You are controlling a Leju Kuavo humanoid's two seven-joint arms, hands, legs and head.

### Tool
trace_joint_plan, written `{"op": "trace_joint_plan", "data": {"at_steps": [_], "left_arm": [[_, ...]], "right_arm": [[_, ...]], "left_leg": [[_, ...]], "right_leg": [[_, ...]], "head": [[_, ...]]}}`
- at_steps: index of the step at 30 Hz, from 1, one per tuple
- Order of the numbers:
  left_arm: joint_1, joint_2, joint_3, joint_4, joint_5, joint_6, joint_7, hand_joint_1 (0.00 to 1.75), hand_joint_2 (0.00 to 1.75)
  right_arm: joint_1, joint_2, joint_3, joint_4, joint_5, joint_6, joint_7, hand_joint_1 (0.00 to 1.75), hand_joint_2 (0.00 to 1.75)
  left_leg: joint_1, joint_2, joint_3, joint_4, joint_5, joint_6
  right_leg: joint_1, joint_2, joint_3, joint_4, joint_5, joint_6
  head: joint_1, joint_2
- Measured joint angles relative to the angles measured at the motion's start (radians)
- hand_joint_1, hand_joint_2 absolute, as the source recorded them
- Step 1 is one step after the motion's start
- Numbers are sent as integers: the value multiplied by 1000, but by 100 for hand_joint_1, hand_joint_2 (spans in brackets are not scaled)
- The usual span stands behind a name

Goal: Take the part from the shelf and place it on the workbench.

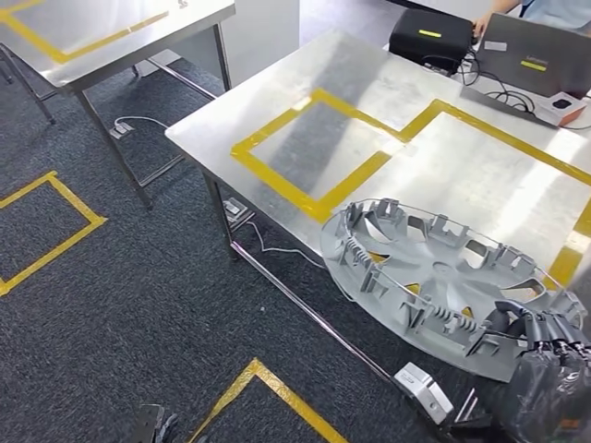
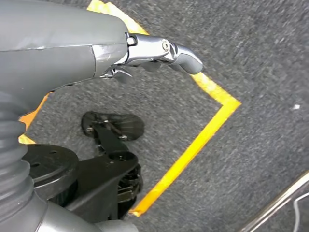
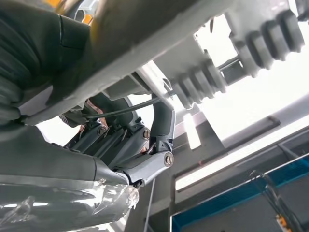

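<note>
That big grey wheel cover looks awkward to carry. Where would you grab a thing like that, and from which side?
By its rim, from the outer edge. The wheel cover is a wide, thin disc lying face down, its ribbed inside and clips facing up, so only the edge offers something narrow enough to close on. The right hand grips it that way at the near right rim, fingers hooked over the edge.

The round ribbed plastic wheel-cover part point(image 1: 432, 281) was a flat mid-grey all over. The brushed-metal workbench point(image 1: 362, 83) was pale silver, marked with yellow tape outlines point(image 1: 314, 189) forming rectangles. The carpeted floor point(image 1: 126, 314) was dark charcoal with a fine speckle, crossed by more yellow tape lines point(image 1: 52, 217). The right hand point(image 1: 550, 355) was dark grey and black, its wrist wrapped in glossy clear film. The left hand point(image 2: 146, 53) was grey with bright silver metal fingers point(image 2: 182, 55).
</note>
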Motion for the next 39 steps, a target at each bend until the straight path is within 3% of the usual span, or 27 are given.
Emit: {"op": "trace_joint_plan", "data": {"at_steps": [1,2,4,5,6,8,9,11,12,14,15,16,17,20,21,24,26,28,29,30,31,32,33,34,35,36,39], "left_arm": [[1,0,0,0,1,0,-3,0,175],[1,0,1,0,2,0,-6,0,175],[0,1,2,0,5,0,-9,0,175],[-1,1,2,0,6,0,-10,0,175],[-2,1,2,0,7,1,-10,0,175],[-6,-2,2,0,7,1,-11,0,175],[-8,-4,2,0,7,1,-11,0,175],[-11,-6,2,0,7,1,-12,0,175],[-10,-6,2,0,7,1,-12,0,175],[-7,-6,3,0,7,1,-12,0,175],[-6,-6,3,0,7,1,-12,0,175],[-5,-6,3,0,7,2,-12,0,175],[-4,-6,3,0,7,2,-12,0,175],[0,-5,4,0,7,2,-11,0,175],[1,-5,5,0,7,2,-11,0,175],[-4,-6,6,0,8,2,-10,0,175],[-9,-7,6,0,9,2,-10,0,175],[-9,-6,6,0,10,2,-10,0,175],[-9,-6,7,0,10,2,-10,0,175],[-8,-6,7,0,10,2,-10,0,175],[-8,-6,7,0,10,2,-10,0,175],[-8,-6,7,0,10,2,-10,0,175],[-7,-7,7,0,10,1,-10,0,175],[-7,-7,8,0,10,1,-10,0,175],[-6,-6,8,0,10,1,-10,0,175],[-5,-6,8,0,10,1,-10,0,175],[-6,-6,8,0,10,0,-10,0,175]], "right_arm": [[1,-1,0,5,0,0,1,175,175],[1,-3,0,11,0,0,2,175,175],[3,-6,0,21,0,0,4,175,175],[4,-8,0,25,0,0,6,175,175],[6,-9,1,27,0,0,8,175,175],[7,-11,2,31,0,0,12,175,175],[7,-11,2,33,0,-1,13,175,175],[7,-12,2,37,0,-1,14,175,175],[8,-13,2,40,0,0,14,175,175],[9,-13,1,45,0,0,14,175,175],[10,-14,1,48,0,0,14,175,175],[11,-14,1,50,-1,0,12,175,175],[11,-14,1,52,-2,0,10,175,175],[12,-14,0,58,-2,0,3,175,175],[13,-13,0,59,0,0,5,175,175],[13,-14,4,60,0,0,36,175,175],[12,-16,8,61,0,-1,61,175,175],[11,-20,10,65,-1,-1,74,175,175],[12,-22,11,68,-1,-1,78,175,175],[13,-25,12,71,-1,-1,84,175,175],[14,-27,12,75,-1,-1,91,175,175],[14,-30,12,79,-1,-1,100,175,175],[14,-33,13,83,-1,-1,111,175,175],[13,-36,14,86,-1,-1,122,175,175],[12,-38,15,90,-1,-1,132,175,175],[10,-40,16,92,-1,-1,141,175,175],[10,-46,17,100,-1,-1,170,175,175]], "left_leg": [[0,-3,26,0,-19,0],[0,-6,52,0,-39,-2],[-1,-10,95,1,-78,-8],[0,-12,108,-3,-93,-13],[1,-13,117,-4,-101,-20],[4,-13,111,19,-88,-32],[3,-10,89,62,-69,-38],[4,-1,2,183,-54,-48],[5,2,-48,240,-74,-52],[6,4,-131,296,-154,-53],[6,4,-157,292,-187,-52],[6,4,-171,266,-193,-51],[5,5,-178,223,-161,-49],[4,16,-178,73,73,-43],[4,19,-177,50,122,-40],[6,19,-162,43,130,-22],[9,22,-147,38,113,-8],[8,27,-131,37,93,-2],[8,30,-122,36,82,-1],[8,33,-111,36,71,-1],[8,35,-96,36,60,-1],[8,38,-79,36,48,-3],[7,41,-63,36,36,-5],[4,44,-47,39,23,-10],[1,49,-36,39,12,-14],[-2,57,-29,39,5,-19],[-3,81,-17,37,-9,-33]], "right_leg": [[-1,0,-11,-35,6,2],[-2,0,-16,-87,54,4],[-1,-1,-17,-182,212,0],[1,-1,-12,-208,271,-6],[4,-1,-6,-219,296,-12],[6,1,16,-229,285,-26],[4,1,28,-236,278,-32],[0,-1,59,-247,257,-40],[-1,-2,76,-251,245,-42],[-2,-1,116,-257,215,-43],[-3,0,140,-258,198,-43],[-5,1,166,-259,178,-40],[-7,1,190,-260,157,-37],[-7,2,246,-265,100,-25],[-5,4,261,-272,86,-19],[-6,4,291,-293,65,-2],[-5,0,252,-221,35,5],[-4,-2,143,-64,-6,6],[-4,-2,83,3,-10,6],[-3,-2,36,35,8,6],[-3,-4,10,27,50,6],[-3,-12,3,-20,110,6],[-2,-34,9,-87,174,5],[0,-56,22,-150,220,3],[3,-74,34,-194,248,-1],[6,-83,40,-215,257,-5],[4,-45,45,-224,257,-20]], "head": [[1,0],[2,0],[4,0],[3,0],[2,0],[-1,0],[-1,0],[-2,0],[-3,0],[-3,0],[-3,0],[-3,0],[-3,0],[-9,0],[-10,0],[-8,0],[-7,0],[-6,0],[-6,0],[-6,0],[-5,0],[-5,0],[-5,0],[-4,0],[-3,0],[-3,0],[-4,0]]}}
